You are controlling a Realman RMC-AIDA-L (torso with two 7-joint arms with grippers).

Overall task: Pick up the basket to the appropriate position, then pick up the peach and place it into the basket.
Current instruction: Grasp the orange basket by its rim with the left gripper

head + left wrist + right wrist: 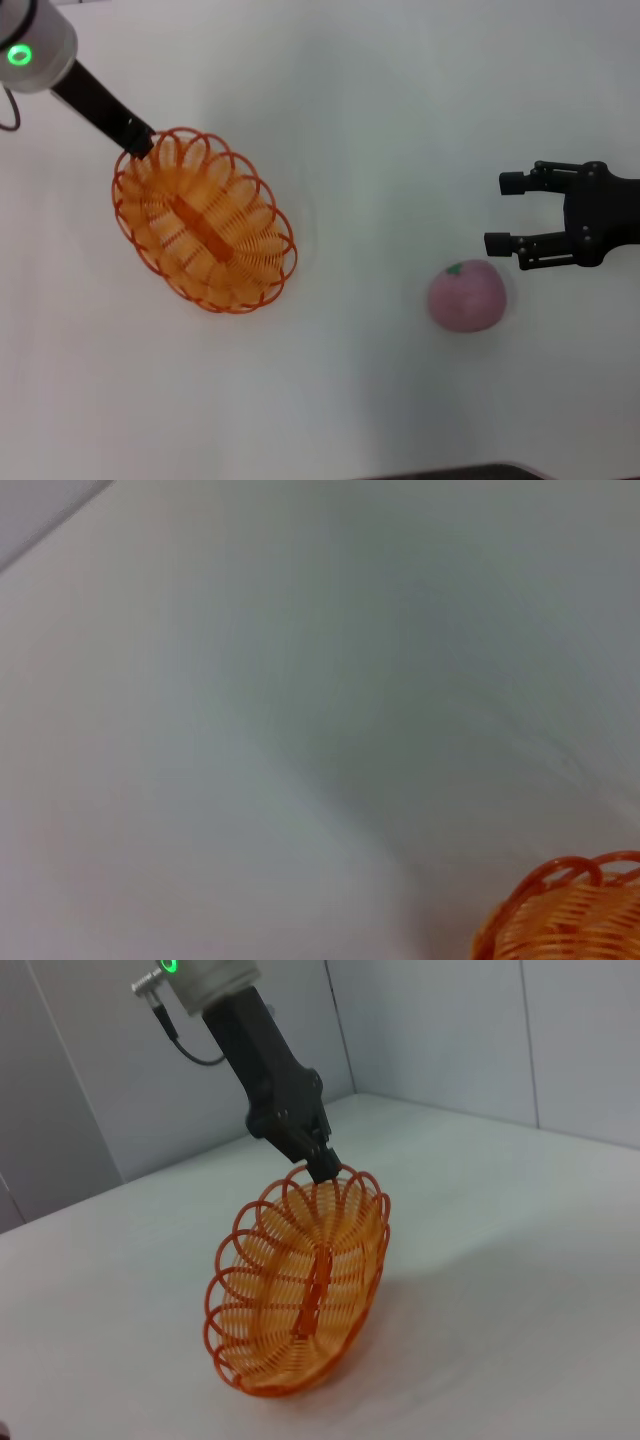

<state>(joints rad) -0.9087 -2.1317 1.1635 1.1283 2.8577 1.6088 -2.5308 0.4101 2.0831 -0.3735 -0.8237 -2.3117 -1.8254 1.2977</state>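
The left tool [140, 143] is closed on the rim of the basket [204, 220] at the basket's 11 o'clock end, as the head view shows. The right wrist view confirms the grip: the left tool [318, 1160] pinches one scalloped loop at the top of the basket [300, 1285], and the basket hangs steeply tilted, its open side turned toward that camera and its lowest edge at or very near the white tabletop [520, 1290]. Whether that lower edge is actually touching cannot be determined. In the head view the basket's long axis runs from 11 o'clock to 5 o'clock. The left wrist view shows only a small arc of the basket's rim [565, 910] against the bare tabletop [300, 730].

The peach [466, 295] sits on the tabletop [380, 120], well apart from the basket, at roughly 4 o'clock from it, with its green leaf mark facing up.

The right tool [505, 213] stands with its fingers spread wide and holding nothing. It is just beside the peach, at about 1 o'clock from it, fingertips pointing toward 9 o'clock, not touching the fruit.
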